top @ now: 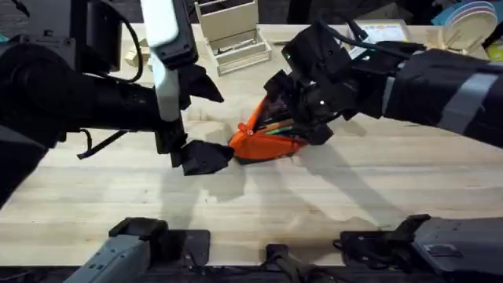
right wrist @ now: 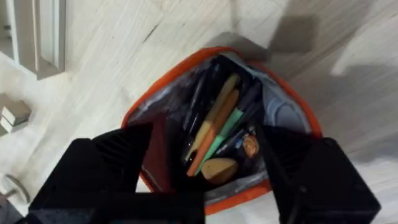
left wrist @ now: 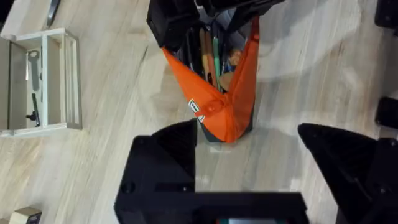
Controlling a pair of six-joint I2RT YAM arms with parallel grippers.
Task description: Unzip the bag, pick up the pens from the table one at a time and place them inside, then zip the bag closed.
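Both arms reach in toward the middle of the pale wood-grain surface. The soft orange bag lies there unzipped, pens inside. The left claw is spread beside its closed end; the right claw is spread over its gaping mouth.

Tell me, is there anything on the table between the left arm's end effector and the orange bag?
Nothing. In the left wrist view, the left end effector sits open just short of the bag's closed end, with only bare table between its fingers and the bag.
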